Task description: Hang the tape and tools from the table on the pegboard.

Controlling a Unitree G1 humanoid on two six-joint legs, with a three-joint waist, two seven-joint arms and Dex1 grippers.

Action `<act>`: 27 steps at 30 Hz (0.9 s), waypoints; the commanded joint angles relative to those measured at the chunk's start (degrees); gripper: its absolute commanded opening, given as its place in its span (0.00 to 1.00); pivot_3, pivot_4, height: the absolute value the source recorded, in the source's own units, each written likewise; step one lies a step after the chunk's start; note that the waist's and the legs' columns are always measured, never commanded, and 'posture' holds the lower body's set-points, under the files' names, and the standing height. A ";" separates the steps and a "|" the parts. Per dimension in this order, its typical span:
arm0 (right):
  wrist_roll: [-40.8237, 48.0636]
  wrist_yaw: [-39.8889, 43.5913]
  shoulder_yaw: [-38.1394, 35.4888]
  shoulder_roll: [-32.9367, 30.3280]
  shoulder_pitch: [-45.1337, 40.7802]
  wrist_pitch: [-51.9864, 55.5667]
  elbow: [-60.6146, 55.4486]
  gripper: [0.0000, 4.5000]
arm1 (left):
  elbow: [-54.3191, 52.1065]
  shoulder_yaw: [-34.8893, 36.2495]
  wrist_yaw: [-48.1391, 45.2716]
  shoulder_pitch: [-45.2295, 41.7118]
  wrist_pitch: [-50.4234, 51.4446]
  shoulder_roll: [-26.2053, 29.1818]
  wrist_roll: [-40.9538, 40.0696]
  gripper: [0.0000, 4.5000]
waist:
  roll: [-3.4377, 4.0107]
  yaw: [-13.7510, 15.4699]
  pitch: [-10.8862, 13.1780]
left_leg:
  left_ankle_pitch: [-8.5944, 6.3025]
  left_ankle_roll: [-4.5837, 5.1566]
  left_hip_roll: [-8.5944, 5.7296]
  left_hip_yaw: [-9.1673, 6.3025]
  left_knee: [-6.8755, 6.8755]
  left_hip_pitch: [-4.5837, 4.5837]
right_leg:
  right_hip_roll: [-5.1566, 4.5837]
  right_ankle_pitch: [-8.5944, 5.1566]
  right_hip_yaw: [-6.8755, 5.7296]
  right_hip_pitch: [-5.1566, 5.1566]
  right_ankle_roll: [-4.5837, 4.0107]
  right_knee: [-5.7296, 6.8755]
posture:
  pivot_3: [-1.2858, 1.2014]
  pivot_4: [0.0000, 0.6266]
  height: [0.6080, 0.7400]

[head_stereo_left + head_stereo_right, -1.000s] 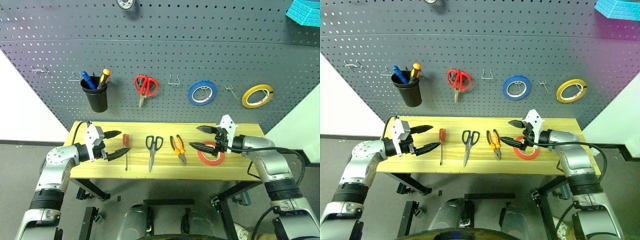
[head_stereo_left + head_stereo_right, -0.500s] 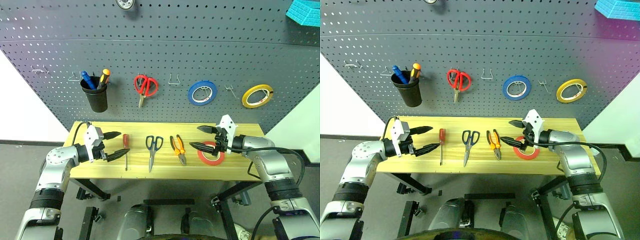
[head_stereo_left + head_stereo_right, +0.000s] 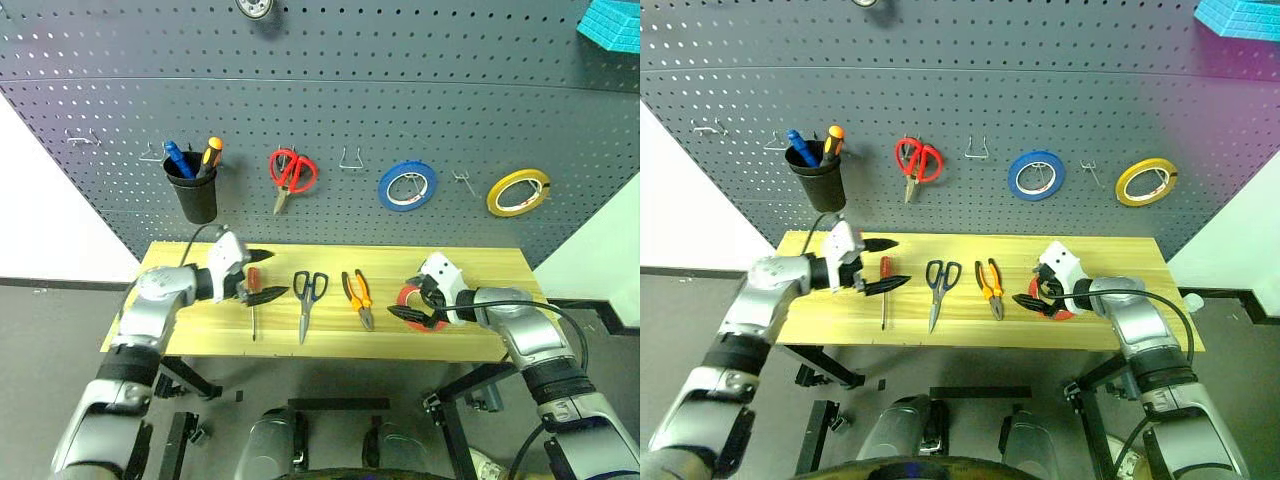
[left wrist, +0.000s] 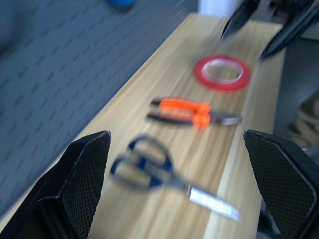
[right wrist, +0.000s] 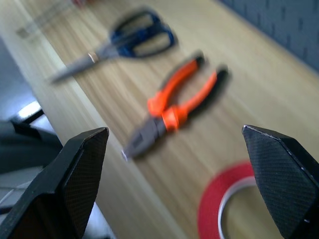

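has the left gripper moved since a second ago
Yes. The left gripper has swung in over the table, now open astride the red-handled screwdriver; before it hung at the table's left edge.

Red tape (image 5: 227, 206) cut off; scissors (image 4: 149, 167) blurred

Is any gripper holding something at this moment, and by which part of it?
Nothing is held. The left gripper is open over the red-handled screwdriver, and the right gripper is open at the red tape, which lies flat on the table.

On the bench (image 4: 149, 84), blue scissors (image 4: 149, 167) are seen nearest; orange pliers (image 4: 192, 112) and red tape (image 4: 223, 72) are lined toward one o'clock.
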 commanded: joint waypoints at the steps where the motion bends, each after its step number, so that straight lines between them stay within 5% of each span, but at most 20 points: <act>1: -0.38 -1.27 -0.36 -0.25 -2.40 4.33 -1.62 1.00 | -0.90 -4.12 -0.15 -4.00 3.46 -1.27 2.73 0.98 | 0.07 -0.32 0.06 | 0.00 0.02 0.00 0.00 0.01 0.01 | 0.02 0.00 0.00 0.02 0.00 0.00 | 0.56 0.12 1.00; 9: -2.55 -4.70 2.04 1.99 -5.77 11.01 4.51 1.00 | -0.24 -11.59 6.02 -12.17 9.66 -7.47 10.75 0.98 | -0.04 -2.29 1.67 | -0.02 0.12 0.03 -0.02 0.27 0.02 | -0.02 -0.01 0.00 0.07 0.00 0.12 | 0.53 0.21 1.00; 21: -11.54 -11.70 6.41 10.68 -22.20 2.11 38.49 1.00 | 4.54 -17.09 9.58 -16.85 15.75 -14.14 16.17 0.98 | 0.12 -5.76 3.50 | 0.07 0.35 -0.01 0.01 0.32 -0.03 | 0.07 0.08 0.04 0.21 0.33 0.41 | 0.53 0.23 1.00; 27: -15.58 -7.84 9.97 14.28 -25.02 -1.52 44.85 1.00 | 3.98 -16.56 9.63 -15.54 16.49 -13.15 16.50 0.98 | 0.14 -6.13 3.53 | 0.08 0.34 -0.01 0.01 0.32 0.01 | 0.08 0.07 0.04 0.24 0.39 0.44 | 0.54 0.23 1.00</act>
